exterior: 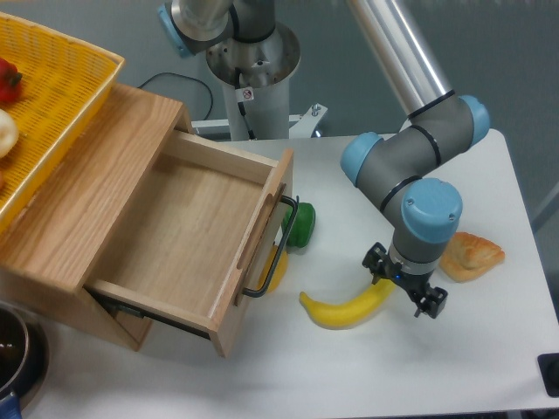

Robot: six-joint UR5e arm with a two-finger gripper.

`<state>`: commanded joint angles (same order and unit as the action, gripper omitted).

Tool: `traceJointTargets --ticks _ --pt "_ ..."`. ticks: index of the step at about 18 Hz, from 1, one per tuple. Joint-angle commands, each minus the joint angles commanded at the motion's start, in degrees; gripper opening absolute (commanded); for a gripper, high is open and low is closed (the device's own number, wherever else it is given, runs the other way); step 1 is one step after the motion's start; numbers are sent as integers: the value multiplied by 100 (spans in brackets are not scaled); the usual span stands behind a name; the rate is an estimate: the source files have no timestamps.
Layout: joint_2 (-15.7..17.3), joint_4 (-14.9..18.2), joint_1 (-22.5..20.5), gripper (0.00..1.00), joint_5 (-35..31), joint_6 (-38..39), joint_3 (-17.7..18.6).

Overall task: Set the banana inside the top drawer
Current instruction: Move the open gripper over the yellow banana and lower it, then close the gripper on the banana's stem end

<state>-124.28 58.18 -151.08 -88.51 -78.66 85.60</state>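
The banana [348, 307] lies flat on the white table [489, 367] in the lower centre of the frame, its curve opening upward, its left tip pointing toward the drawer front. It is not yet lifted.

The gripper [406, 289] sits over the banana's right end, pointing down. Its fingers stand apart, one dark fingertip at the upper left near the fruit's tip and one at the lower right; nothing is held. Whether the fingertips already reach table height cannot be told from this view.

The top drawer [188, 236] is pulled open at centre left, its interior bare, its black bar handle [272, 249] facing the banana. A green item [300, 226] and a small yellow item [278, 268] rest just beside the handle. A tan pastry [472, 255] lies at right, near the gripper but clear of it. A yellow basket [61, 78] sits atop the cabinet at upper left.

Judgement: the step in hand is the grasp. A hold this near the end would likely let the fruit swing; shifting toward the middle, jaws across the narrow width, appears sounder. The lift should clear the drawer's front panel and handle.
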Motion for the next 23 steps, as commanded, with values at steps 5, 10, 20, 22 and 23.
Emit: traceJointTargets --ticks 5,10,20,22,23 --pt "27 -18 35 99 -218 -52 18" --pt "-9 -184 281 99 -571 -290 -9" --pt "-141 -668 668 100 245 -413 26" --pt "-149 -668 677 100 439 -422 62" --pt "-158 -668 677 100 466 -430 53"
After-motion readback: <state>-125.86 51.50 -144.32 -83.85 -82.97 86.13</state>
